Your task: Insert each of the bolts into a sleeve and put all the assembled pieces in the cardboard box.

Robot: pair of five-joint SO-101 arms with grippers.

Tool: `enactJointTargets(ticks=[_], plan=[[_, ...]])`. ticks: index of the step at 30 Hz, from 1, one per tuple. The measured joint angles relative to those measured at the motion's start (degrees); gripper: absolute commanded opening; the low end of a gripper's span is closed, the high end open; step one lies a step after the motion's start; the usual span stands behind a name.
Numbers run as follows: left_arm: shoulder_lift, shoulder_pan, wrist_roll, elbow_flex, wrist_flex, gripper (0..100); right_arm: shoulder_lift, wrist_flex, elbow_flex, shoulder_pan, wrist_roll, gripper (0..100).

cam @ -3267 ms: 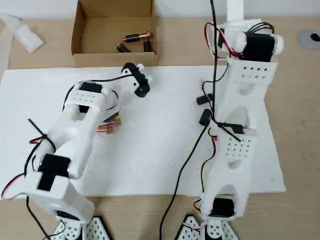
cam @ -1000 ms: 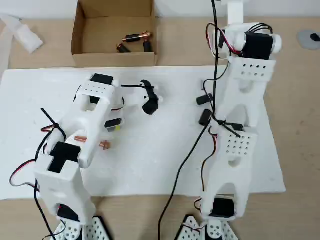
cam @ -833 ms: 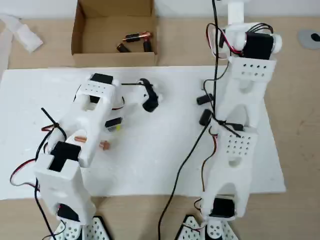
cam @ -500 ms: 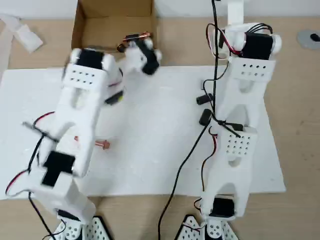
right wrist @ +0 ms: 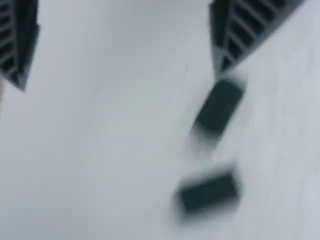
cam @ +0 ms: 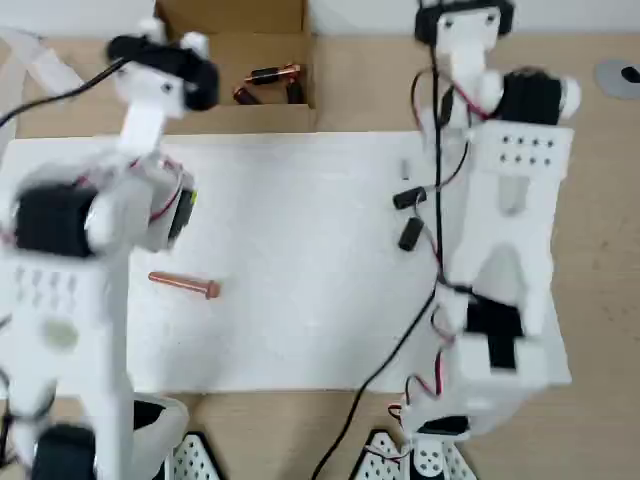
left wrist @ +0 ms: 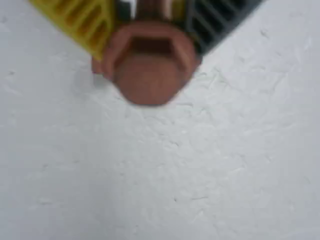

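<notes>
- Two black sleeves lie on the white sheet, toward its right edge. Nothing is in them yet.
- One loose bolt lies flat near the left edge of the sheet. It has no sleeve on it.
- The left gripper pinches a held bolt between its yellow finger and its black finger. The bolt's head pokes out past the tips. I think the tight pinch is there so the bolt does not drop on the way to a sleeve.
- The right gripper is wide open and has nothing in it. It hangs over the two sleeves, and I think that is so it can grab one.
- The cardboard box sits on the tabletop, just past the far left corner of the sheet. A few done pieces lie inside, since that is where finished ones go.
- Half a second ago the left arm leaned out to the box. Now it is pulled back and stands tall by the left edge.
- The right arm lay low over the sheet then, and now it is lifted up too.
- The left arm used to hide the middle of the loose bolt, and now all of it shows.
- The sleeves and the done pieces have not moved.
</notes>
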State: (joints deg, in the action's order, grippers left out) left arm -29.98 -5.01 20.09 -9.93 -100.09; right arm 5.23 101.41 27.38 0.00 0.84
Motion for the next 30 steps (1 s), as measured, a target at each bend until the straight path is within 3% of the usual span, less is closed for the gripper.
enactJointTargets(ticks=[7, 13, 16, 25, 30], plan=[[-21.1, 0.2, -4.6, 9.4, -0.1, 1, -4.4, -5.6, -21.6, -1.1, 0.3, 27.8], [-31.9, 0.5, -4.6, 20.2, -0.1, 0, -0.4, -6.8, -22.9, -1.4, 15.1, 27.8], [-34.9, 0.6, -4.6, 24.9, -0.1, 0, 3.3, -6.7, -22.9, -1.4, 16.2, 27.8], [-41.3, 0.6, -5.0, 34.3, -0.1, 1, 6.1, -16.4, -26.5, -1.7, -10.9, 27.8], [-43.7, 0.6, -5.0, 34.5, -0.1, 1, 6.1, -21.5, -32.7, -1.8, -18.0, 27.7]])
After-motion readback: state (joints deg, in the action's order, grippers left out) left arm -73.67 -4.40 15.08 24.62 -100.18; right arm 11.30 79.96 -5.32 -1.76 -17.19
